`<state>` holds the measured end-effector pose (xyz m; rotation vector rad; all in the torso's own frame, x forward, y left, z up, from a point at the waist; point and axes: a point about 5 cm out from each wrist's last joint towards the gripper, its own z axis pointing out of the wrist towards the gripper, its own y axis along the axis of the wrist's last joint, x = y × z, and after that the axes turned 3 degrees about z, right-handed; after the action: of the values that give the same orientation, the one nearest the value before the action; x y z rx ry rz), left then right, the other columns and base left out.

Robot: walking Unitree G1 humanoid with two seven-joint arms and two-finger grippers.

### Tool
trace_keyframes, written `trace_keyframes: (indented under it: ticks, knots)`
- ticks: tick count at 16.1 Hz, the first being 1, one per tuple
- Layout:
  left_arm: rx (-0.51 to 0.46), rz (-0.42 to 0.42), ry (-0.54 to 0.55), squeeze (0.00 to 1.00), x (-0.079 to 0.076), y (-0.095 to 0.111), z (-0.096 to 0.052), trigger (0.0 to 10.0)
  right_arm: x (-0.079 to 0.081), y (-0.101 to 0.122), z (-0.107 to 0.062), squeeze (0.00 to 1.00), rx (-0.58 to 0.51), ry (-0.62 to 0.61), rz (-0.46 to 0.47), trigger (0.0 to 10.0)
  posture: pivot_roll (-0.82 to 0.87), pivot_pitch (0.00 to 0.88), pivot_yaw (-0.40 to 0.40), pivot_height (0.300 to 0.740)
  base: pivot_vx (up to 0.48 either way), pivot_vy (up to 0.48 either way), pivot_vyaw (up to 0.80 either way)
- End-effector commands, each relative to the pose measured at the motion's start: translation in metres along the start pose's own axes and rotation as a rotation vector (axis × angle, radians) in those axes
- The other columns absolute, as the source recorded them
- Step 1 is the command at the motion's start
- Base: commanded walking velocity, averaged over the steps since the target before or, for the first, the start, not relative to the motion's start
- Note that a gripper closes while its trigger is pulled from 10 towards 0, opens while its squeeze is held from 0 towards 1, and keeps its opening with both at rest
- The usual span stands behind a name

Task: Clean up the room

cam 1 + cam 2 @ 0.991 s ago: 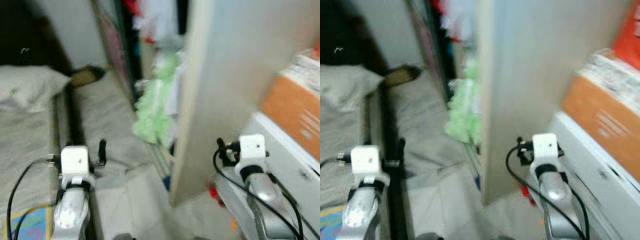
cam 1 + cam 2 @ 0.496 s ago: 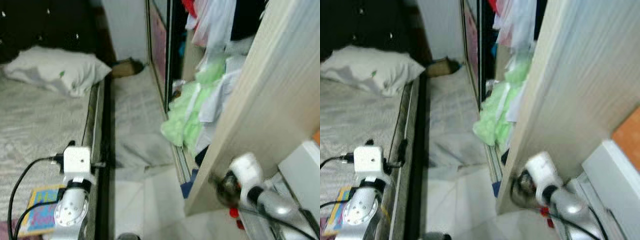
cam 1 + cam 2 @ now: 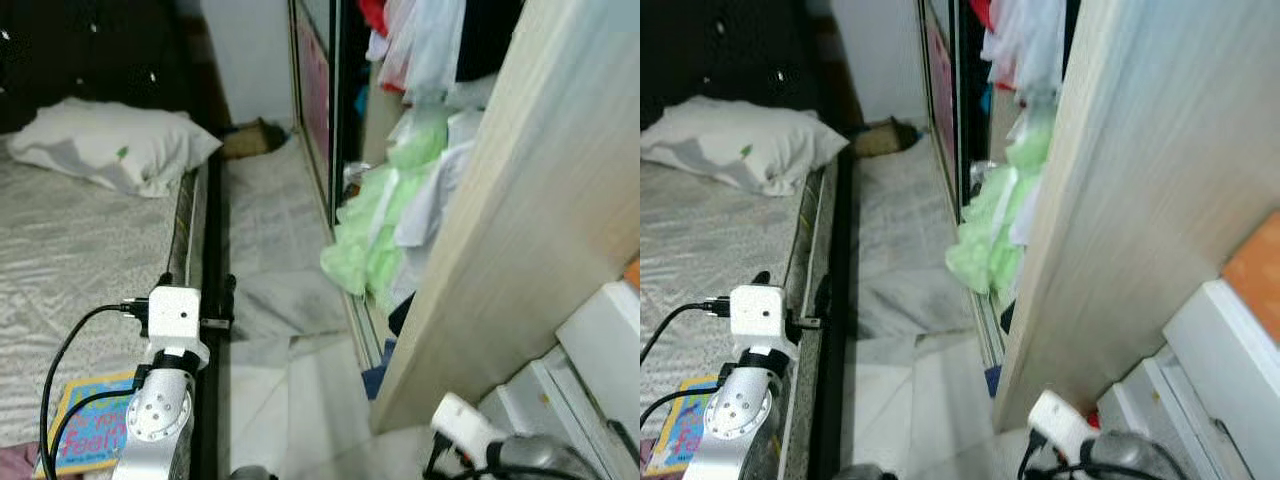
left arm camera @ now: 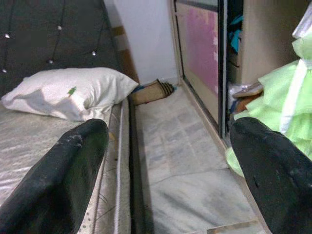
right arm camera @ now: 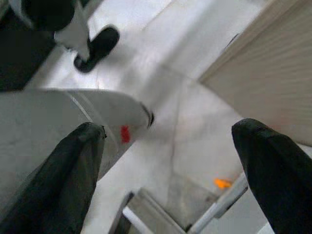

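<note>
Left eye view: robot's standing in the aisle between the bed and the wardrobe, camera now steady and sharp vs the blurred, swinging pics a sec ago, so the turn looks about done. What changed: the right arm was raised by the wardrobe panel half a sec back, now it's dropped low, right pincer aimed at the floor w/ fingers spread wide, nothing in them. Left pincer is up by the bed edge, also spread, empty, looking down the aisle. My read: no pick started yet, robot's scouting for what to tidy.

Big stuff first. Bed w/ grey sheet and a white pillow near the headboard. Wardrobe stands open; inside, hanging clothes up top, and a pile of light-green fabric spilling out over the sliding track toward the floor. That's the likely task thing, just right of the aisle, well ahead of both pincers. A grey mat lies rumpled on the floor. Smaller: colourful book on the bed by the left arm. White drawer unit at right, contents can't tell.
</note>
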<state>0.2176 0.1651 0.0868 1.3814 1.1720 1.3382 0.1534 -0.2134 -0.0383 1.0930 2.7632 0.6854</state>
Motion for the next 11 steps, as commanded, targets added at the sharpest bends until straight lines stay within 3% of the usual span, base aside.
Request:
trace_keyframes:
  ticks: [1,3,6,10,11]
  knots:
    - [0.009,0.008,-0.011,0.0,0.0,-0.002,0.001,10.0,0.001,0.025,0.012,0.0,-0.068,-0.012,-0.004,10.0,-0.1,0.0,0.014,0.74,0.0,0.0,0.0]
    - [0.005,0.005,-0.026,0.0,-0.003,-0.001,0.002,10.0,0.022,0.064,0.035,0.0,-0.181,0.007,-0.006,10.0,-0.1,0.0,0.015,0.74,0.0,0.0,0.0]
    - [0.005,0.006,-0.032,0.0,-0.003,-0.001,0.004,10.0,0.068,0.106,0.066,0.0,-0.228,0.123,-0.062,10.0,-0.09,0.0,0.014,0.74,0.0,0.0,0.8]
    - [0.008,0.004,-0.03,0.0,-0.003,-0.002,0.004,10.0,0.088,0.124,0.083,0.0,-0.222,0.126,-0.096,10.0,-0.09,0.0,0.011,0.74,0.0,0.0,0.8]
    - [0.011,0.0,-0.035,0.0,-0.005,-0.003,0.004,10.0,0.093,0.152,0.088,0.0,-0.303,0.048,-0.147,10.0,-0.09,0.0,0.011,0.74,0.0,0.0,0.8]
